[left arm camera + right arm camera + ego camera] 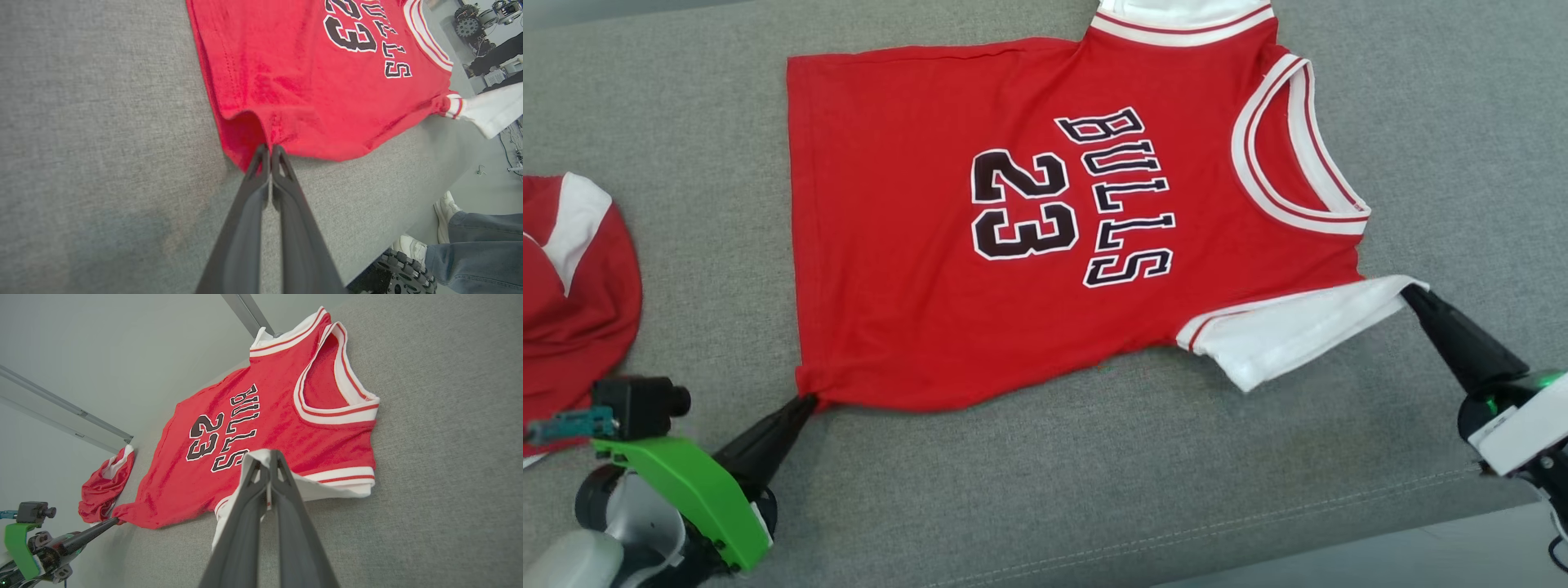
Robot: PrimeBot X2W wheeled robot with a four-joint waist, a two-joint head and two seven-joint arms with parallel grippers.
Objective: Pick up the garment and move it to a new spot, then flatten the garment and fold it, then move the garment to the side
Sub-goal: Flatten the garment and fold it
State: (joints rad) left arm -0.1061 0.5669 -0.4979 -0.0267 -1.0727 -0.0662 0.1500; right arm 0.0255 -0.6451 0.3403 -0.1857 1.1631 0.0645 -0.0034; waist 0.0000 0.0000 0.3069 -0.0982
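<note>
The garment [915, 245] is a red jersey printed BULLS 23, with white sleeves and a striped white collar, spread flat on the grey cloth surface [1094, 474]. My left gripper [809, 400] is shut on its near bottom hem corner, which is pulled to a point [267, 149]. My right gripper [1409, 294] is shut on the tip of the near white sleeve [1290, 331]. In the right wrist view the sleeve edge sits pinched between my fingertips [269, 455], and the garment [261, 428] stretches away behind.
A second red and white garment [572, 286] lies bunched at the left edge of the surface, also at the far side in the right wrist view [106, 486]. A person's legs and white shoes [445, 228] stand beside the near edge of the surface.
</note>
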